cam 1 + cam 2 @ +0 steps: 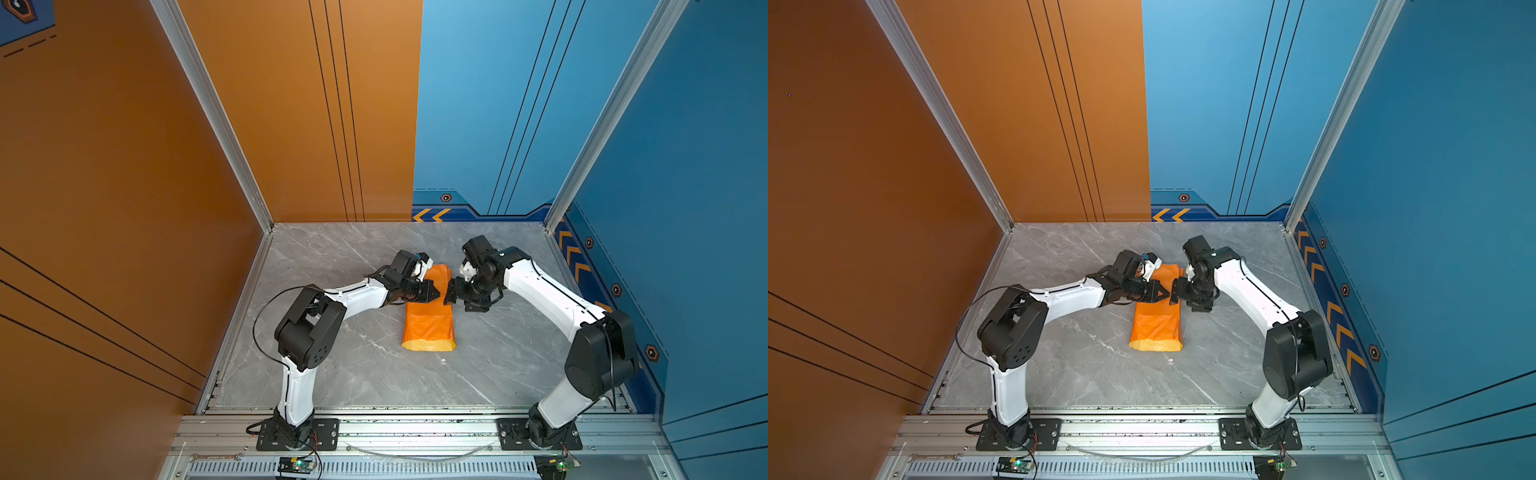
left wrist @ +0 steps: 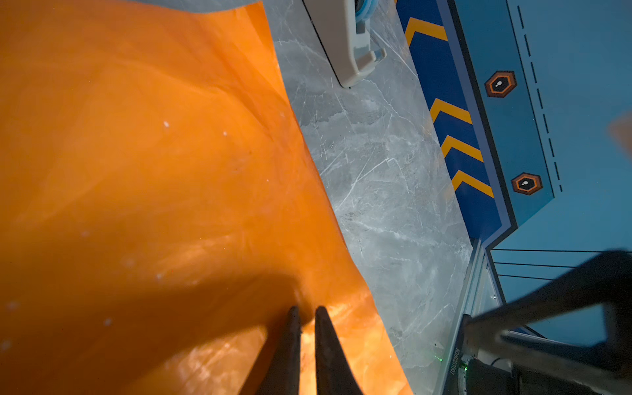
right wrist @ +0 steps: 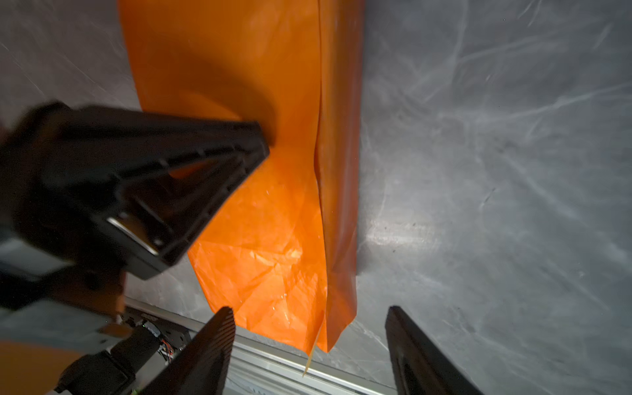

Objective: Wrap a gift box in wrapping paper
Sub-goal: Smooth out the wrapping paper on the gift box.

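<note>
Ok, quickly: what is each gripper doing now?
Left gripper: closed, tips on the folded glossy orange wrapping paper.
Right gripper: open, holding nothing.

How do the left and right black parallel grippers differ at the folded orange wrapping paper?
Jaws: the left gripper is shut, fingers almost together; the right gripper stands wide open. Contact: the left gripper's tips sit on the glossy orange wrapping paper; the right gripper grips nothing. Shared: both black, facing each other across the paper in both top views.
</note>
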Available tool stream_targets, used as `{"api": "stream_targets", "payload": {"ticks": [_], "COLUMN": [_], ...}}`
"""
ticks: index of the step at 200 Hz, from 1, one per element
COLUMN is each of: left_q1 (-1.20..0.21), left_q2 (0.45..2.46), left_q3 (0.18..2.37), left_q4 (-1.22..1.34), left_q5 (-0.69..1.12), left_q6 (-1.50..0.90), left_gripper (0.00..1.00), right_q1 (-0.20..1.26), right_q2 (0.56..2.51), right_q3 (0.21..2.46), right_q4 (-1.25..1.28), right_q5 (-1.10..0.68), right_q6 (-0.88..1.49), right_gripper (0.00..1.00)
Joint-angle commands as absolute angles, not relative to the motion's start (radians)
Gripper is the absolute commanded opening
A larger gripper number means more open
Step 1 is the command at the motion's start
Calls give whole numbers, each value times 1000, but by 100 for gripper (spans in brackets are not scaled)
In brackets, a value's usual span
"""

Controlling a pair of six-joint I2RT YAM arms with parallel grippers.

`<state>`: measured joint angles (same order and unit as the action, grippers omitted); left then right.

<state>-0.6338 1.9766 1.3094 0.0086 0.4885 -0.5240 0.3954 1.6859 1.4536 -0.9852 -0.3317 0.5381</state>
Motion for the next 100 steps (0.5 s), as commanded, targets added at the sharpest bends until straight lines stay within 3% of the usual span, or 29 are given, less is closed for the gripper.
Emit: {"api": "stream_targets", "payload": {"ticks": [1, 62, 100], "left_q1": [-607, -606, -607], "left_q2": [2014, 2017, 2019], "left_q3": [1266, 1264, 1269], "left_q4": [-123, -122, -123], "left_q5": [419, 420, 418], "left_q6": [-525, -531, -533], "left_gripper": [13, 13, 13], "right_q1": [364, 324, 330], "right_q2": [1801, 2118, 2220], "right_q3": [1558, 1851, 1928], "right_q4": [-980, -941, -930], "right_q5": [-294, -324, -345], "right_q6": [440, 435, 444], "right_gripper": [75, 76, 76]}}
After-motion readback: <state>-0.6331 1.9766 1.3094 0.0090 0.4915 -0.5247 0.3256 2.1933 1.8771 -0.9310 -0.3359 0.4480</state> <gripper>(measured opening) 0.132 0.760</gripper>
